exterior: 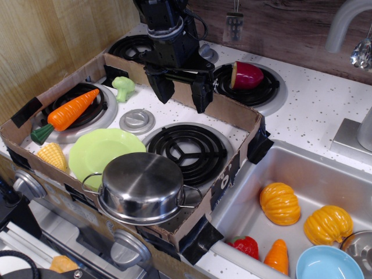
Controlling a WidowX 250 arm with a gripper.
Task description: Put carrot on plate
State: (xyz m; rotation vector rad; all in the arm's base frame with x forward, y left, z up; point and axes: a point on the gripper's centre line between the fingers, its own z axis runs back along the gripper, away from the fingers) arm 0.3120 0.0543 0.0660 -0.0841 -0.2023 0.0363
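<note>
The long orange carrot with a dark green stem end lies on the left front burner, its stem pointing toward the front left. The lime-green plate sits just in front of it, its right side partly covered by the steel pot. My gripper hangs open and empty above the white stove top at the back middle, well to the right of the carrot and behind the plate.
A yellow corn cob lies left of the plate. A green broccoli and a grey metal disc sit near the carrot. A cardboard wall rings the stove. The sink at right holds orange vegetables and a blue dish.
</note>
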